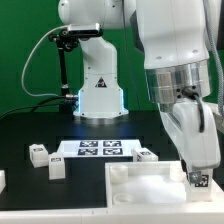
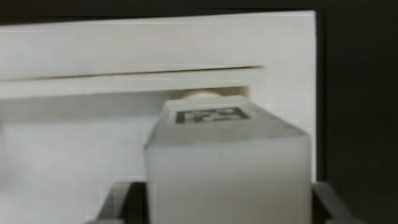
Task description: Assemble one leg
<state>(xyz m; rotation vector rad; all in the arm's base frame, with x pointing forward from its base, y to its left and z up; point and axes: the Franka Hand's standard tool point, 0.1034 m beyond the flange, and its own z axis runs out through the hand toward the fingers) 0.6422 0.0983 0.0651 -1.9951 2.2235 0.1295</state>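
My gripper (image 1: pixel 199 178) is shut on a leg (image 1: pixel 199 181), a white block-shaped post with a black-and-white tag, at the near right corner of the large flat white panel with raised rims (image 1: pixel 140 185). In the wrist view the leg (image 2: pixel 226 160) fills the space between my dark fingers (image 2: pixel 128 203), its tagged end toward the panel's rim (image 2: pixel 143 75). I cannot tell whether the leg touches the panel. Other legs lie on the table: one (image 1: pixel 38 152) and another (image 1: pixel 56 167) at the exterior view's left, and one (image 1: pixel 147 155) behind the panel.
The marker board (image 1: pixel 98 149) lies on the black table behind the panel. The robot's white base (image 1: pixel 98 90) stands at the back against a green backdrop. A white part (image 1: pixel 2 180) shows at the exterior view's left edge.
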